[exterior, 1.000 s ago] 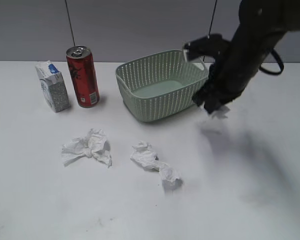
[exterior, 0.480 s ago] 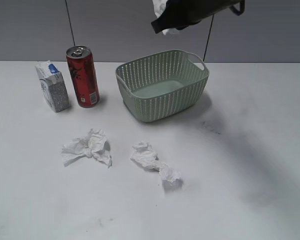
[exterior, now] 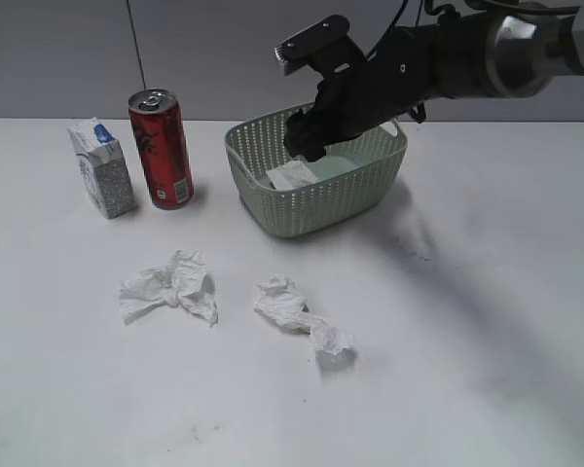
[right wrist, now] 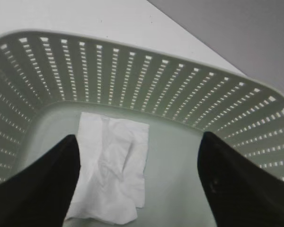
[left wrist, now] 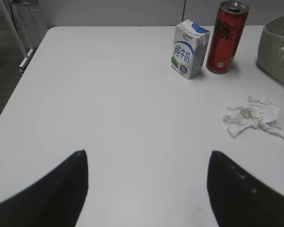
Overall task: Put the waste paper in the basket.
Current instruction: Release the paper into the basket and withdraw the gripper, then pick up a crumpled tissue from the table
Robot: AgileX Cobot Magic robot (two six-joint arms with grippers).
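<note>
The right tool (right wrist: 137, 189) hung spread wide and empty over the basket (exterior: 316, 199), one flat paper (right wrist: 111, 172) lying inside. Two crumpled papers (exterior: 170, 284) (exterior: 300, 313) lay on the counter (exterior: 467, 341) at the basket's seven o'clock. The left tool (left wrist: 146, 189) was wide open.

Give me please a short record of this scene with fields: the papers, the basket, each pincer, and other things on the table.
paper in basket: one flat white sheet lying on the floor of the green basket
papers on table: two crumpled scraps, left one, right one, both in front of the basket
right pincer: open, above the basket, holding nothing
left pincer: open, over bare table, holding nothing
other things: red can upright, milk carton beside it, left of the basket
</note>
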